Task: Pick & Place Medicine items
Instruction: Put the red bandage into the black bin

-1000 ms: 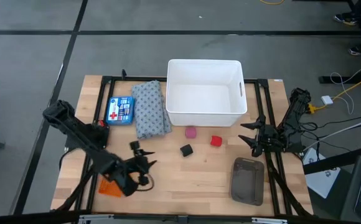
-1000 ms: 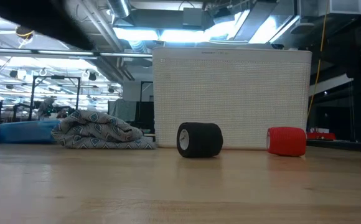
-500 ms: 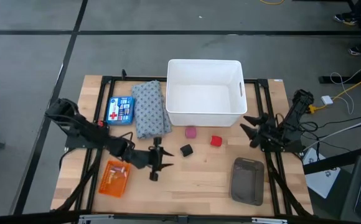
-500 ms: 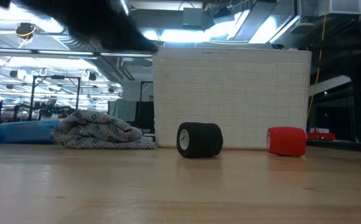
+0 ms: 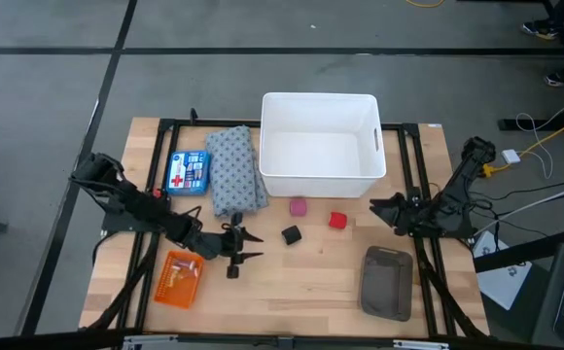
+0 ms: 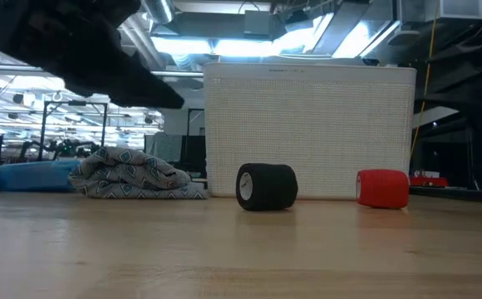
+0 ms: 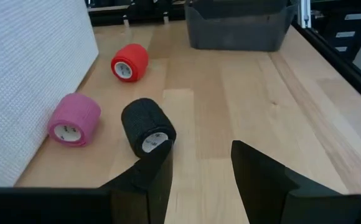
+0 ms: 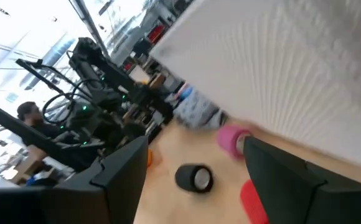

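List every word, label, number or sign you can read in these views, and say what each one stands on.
No words or numbers can be read in any view.
Red cross sign: on the flat blue box, at the table's left, beside the grey patterned cloth; the print around the cross is too small to read.
Orange packet, near the left gripper: pale marks, too small to read.
White bin: no label visible.

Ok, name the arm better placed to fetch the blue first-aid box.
Left. The left gripper hangs open on the table's left half, near the blue box; the right gripper, also open, waits by the near right corner of the white bin.
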